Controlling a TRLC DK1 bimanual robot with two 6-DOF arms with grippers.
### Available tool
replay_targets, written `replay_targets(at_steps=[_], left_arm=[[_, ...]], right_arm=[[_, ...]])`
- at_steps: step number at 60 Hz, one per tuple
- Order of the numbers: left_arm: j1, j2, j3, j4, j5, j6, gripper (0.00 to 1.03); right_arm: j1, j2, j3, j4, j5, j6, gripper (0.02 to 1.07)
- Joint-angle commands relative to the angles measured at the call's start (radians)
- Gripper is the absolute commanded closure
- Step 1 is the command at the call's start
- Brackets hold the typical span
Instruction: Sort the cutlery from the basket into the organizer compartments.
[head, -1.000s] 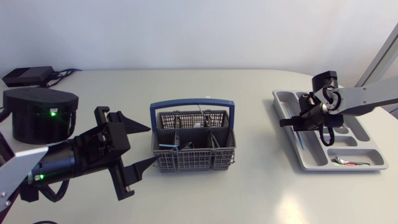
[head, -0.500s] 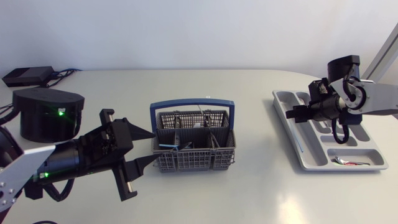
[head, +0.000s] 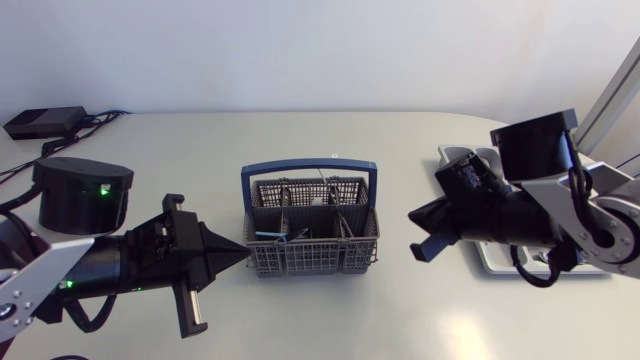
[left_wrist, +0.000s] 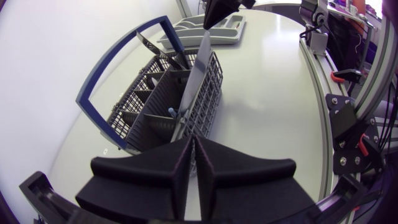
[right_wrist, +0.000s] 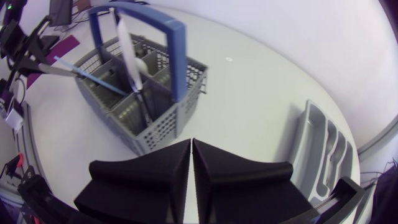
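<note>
- The left gripper (head: 238, 258) aims at the basket (head: 310, 262), fingers pressed together and empty, probably lining up a pick; the cutlery, a blue-handled piece (head: 268, 236) among it, stands in the basket's compartments.
- The right gripper (head: 415, 218), closed on nothing, hangs between basket and organizer (head: 452, 155).
- A second ago the left fingers were spread; the right gripper was over the organizer.

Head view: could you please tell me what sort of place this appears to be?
Probably a robotics lab bench rather than a kitchen: robot arms with a left gripper and right gripper hang over a plain white table holding a cutlery basket and an organizer.
</note>
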Motion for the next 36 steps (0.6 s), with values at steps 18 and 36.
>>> replay_targets(at_steps=[18,36], left_arm=[[0.007,0.147,-0.019,-0.007,0.062,0.056,1.0],[0.021,0.264,0.01,0.097,0.065,0.063,1.0]], right_arm=[[0.18,-0.028,-0.074,-0.043,-0.115,-0.033,1.01],[0.191,0.109,-0.045,0.049,-0.106,-0.034,1.01]])
